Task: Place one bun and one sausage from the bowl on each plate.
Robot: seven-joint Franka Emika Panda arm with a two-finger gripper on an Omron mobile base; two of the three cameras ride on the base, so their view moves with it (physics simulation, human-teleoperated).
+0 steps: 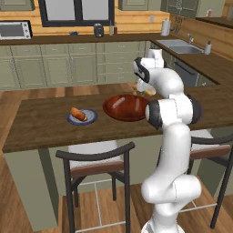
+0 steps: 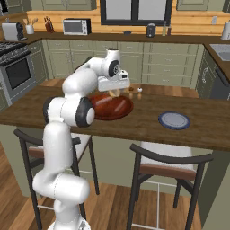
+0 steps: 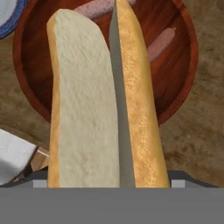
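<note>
Where the left base view looks across the wooden counter [image 1: 41,123], the bowl [image 1: 127,108] sits mid-counter with a pale sausage [image 1: 118,103] inside. One plate [image 1: 82,117] lies just left of the bowl and carries a bun with sausage [image 1: 78,113]. The gripper [image 1: 144,89] hangs over the bowl's far rim, the arm hiding most of it.

Right base view: the bowl [image 2: 112,108] lies partly behind the arm; the gripper [image 2: 115,92] hovers above it with a tan bun [image 2: 115,93] between its fingers. A second plate [image 2: 174,120], bare, rests well right of the bowl.

Hand view: a split bun [image 3: 103,105] is clamped in the wide-set jaws, above the bowl [image 3: 179,65], where two sausages [image 3: 160,43] lie. A plate rim [image 3: 8,17] shows beside the bowl.
</note>
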